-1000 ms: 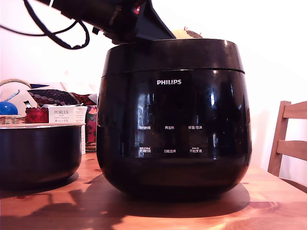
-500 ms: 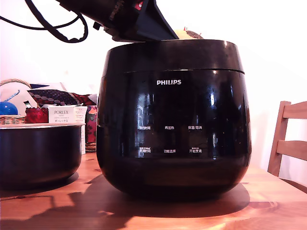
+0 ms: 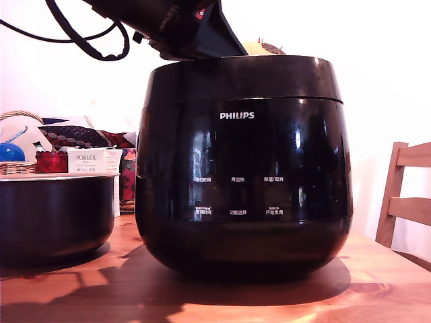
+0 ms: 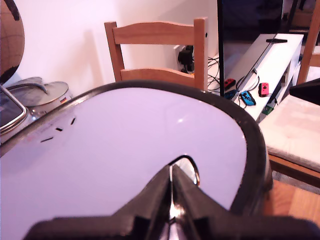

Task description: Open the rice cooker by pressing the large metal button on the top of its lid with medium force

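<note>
The rice cooker [image 3: 244, 168] stands mid-counter [image 3: 377, 289], its lid [image 3: 242, 77] down. The end effector [image 4: 171, 175], fingers pressed together and gripping nothing, rests its tips on the lid top by a curved metal part [image 4: 191, 167]. A matte black pot [image 3: 54, 215] sits at the exterior view's left

The exterior view is taken from table height, close in front of the rice cooker [image 3: 244, 168], facing its labelled front horizontally. The wrist view is taken from just above the lid [image 4: 125, 150], looking along the closed gripper [image 4: 171, 175] towards a wooden chair [image 4: 157, 50]. The lid and gripper are shared by both views.
</note>
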### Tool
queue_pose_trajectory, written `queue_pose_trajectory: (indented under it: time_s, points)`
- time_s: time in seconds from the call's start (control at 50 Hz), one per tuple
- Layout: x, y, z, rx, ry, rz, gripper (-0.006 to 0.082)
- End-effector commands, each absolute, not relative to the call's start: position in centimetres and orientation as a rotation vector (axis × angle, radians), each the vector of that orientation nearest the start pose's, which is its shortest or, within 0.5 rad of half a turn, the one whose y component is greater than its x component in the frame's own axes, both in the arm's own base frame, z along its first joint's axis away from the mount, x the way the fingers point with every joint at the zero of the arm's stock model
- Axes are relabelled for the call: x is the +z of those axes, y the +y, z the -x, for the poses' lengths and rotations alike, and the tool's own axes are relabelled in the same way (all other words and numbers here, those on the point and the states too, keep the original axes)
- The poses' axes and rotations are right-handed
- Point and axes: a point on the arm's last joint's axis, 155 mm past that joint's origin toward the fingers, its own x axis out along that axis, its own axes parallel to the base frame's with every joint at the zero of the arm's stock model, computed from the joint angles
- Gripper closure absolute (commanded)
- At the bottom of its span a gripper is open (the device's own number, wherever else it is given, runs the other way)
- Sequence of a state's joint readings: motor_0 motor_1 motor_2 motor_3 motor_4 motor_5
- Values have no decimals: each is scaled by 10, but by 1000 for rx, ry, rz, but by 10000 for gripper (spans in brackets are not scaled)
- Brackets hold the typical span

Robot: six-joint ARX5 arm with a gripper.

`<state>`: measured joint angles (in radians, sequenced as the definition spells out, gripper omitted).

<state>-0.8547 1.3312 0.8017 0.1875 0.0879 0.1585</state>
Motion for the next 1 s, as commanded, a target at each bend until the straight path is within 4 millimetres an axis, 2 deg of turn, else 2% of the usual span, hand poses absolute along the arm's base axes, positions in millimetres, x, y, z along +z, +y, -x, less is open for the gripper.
queue_pose_trajectory:
  time_s: [0.0, 0.34, 0.44, 0.54, 0.64, 0.74, 0.88, 0.98]
  points:
    - [87, -307, -256, -944, 574, -430, 790]
    - [75, -300, -249, -952, 620, -475, 790]
    - [79, -302, -251, -950, 602, -462, 790]
    - [96, -312, -260, -943, 533, -407, 790]
    - [119, -324, -269, -950, 435, -348, 790]
    - [148, -334, -274, -940, 371, -213, 790]
    - [187, -338, -278, -932, 274, -91, 790]
    - [212, -333, -281, -908, 209, -50, 790]
